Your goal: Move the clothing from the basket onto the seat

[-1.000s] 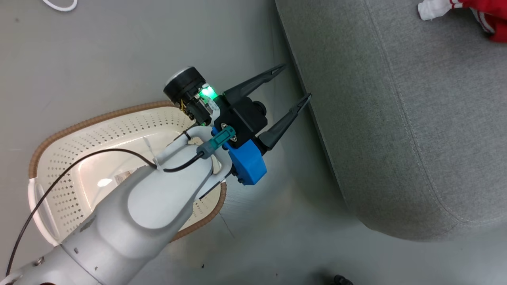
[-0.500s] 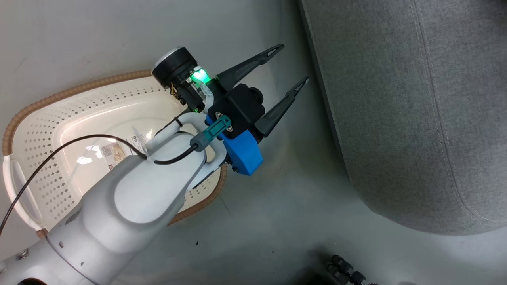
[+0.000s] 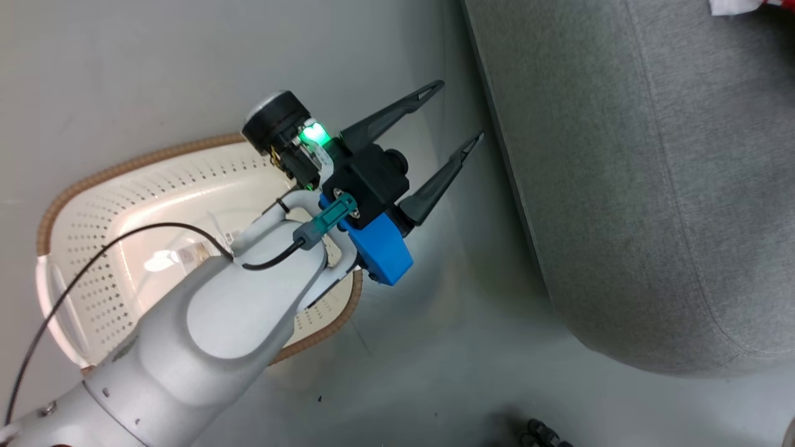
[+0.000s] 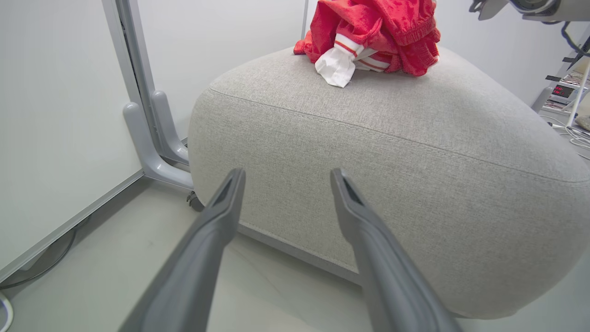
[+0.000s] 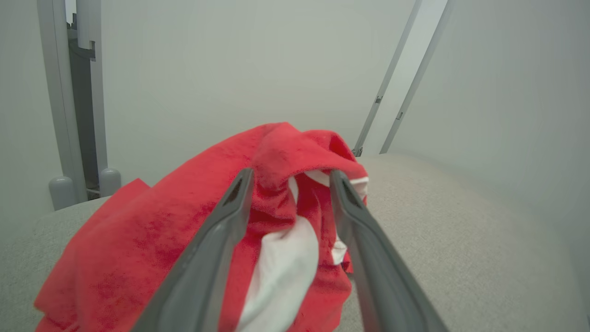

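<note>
The red clothing (image 4: 378, 32) with white trim lies heaped on top of the grey seat (image 4: 392, 138). My right gripper (image 5: 291, 174) hovers just over that clothing (image 5: 138, 240), jaws apart, a raised red fold standing loosely between the fingers. A corner of the clothing (image 3: 733, 5) peeks in at the top edge above the seat (image 3: 621, 186). My left gripper (image 3: 458, 110) is open and holds nothing, hanging over the floor between the basket (image 3: 124, 166) and the seat. My left gripper (image 4: 286, 174) points at the seat's side. The visible basket interior holds a sticker.
A grey metal frame post with a curved foot (image 4: 152, 138) stands against white wall panels left of the seat. A caster (image 4: 194, 202) sits under the seat's corner. Cables (image 4: 576, 133) lie on the floor at the far right. A dark object (image 3: 540, 431) is at my feet.
The head camera has swung, shifting the whole picture and bringing a corner of the clothing back in. My left gripper stays open beside the basket. My right gripper's jaws have parted.
</note>
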### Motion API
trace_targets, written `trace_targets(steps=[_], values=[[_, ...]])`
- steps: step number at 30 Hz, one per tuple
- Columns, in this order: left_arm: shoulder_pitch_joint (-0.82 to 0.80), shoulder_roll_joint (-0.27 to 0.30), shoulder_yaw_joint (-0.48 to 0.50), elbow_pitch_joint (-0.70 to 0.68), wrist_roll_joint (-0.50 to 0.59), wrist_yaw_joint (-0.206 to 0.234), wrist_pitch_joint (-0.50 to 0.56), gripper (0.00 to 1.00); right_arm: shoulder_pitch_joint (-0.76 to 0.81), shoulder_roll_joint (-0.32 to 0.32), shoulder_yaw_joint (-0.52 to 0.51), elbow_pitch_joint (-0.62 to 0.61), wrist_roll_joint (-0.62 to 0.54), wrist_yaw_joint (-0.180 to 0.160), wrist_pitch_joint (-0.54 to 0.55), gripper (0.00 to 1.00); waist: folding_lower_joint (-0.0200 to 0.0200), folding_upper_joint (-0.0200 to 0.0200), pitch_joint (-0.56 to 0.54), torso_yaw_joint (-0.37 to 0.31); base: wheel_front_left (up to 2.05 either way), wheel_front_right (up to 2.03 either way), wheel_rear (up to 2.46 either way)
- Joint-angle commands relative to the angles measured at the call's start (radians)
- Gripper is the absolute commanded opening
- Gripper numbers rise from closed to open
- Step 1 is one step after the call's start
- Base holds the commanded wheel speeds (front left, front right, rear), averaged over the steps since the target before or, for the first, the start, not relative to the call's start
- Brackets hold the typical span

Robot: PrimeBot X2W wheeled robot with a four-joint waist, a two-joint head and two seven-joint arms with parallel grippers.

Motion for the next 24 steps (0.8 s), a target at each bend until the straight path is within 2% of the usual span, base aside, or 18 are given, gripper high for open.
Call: trace_targets(steps=[1,11,17,24], values=[[0.014,-0.003,0.001,0.005,-0.006,0.006,-0.008,1.00,0.032,-0.005,0.003,-0.009,0.011,-0.001,-0.001,1.00,-0.0001,-0.0001,-0.033,0.007,0.00,0.00,0.00],[0.108,-0.035,0.068,0.060,-0.067,0.046,-0.062,1.00,0.368,-0.024,0.075,-0.232,0.148,-0.001,-0.001,1.00,-0.0001,-0.0001,-0.236,0.042,0.00,0.00,0.00],[0.201,-0.037,0.181,0.031,-0.092,0.090,-0.068,1.00,0.479,0.000,0.205,-0.322,0.181,-0.001,-0.001,1.00,-0.0001,-0.0001,-0.361,0.080,0.00,0.00,0.00],[0.335,-0.040,0.334,-0.019,-0.070,0.111,-0.068,1.00,0.541,0.031,0.381,-0.365,0.189,-0.001,-0.001,1.00,-0.0001,-0.0001,-0.476,0.153,0.00,0.00,0.00]])
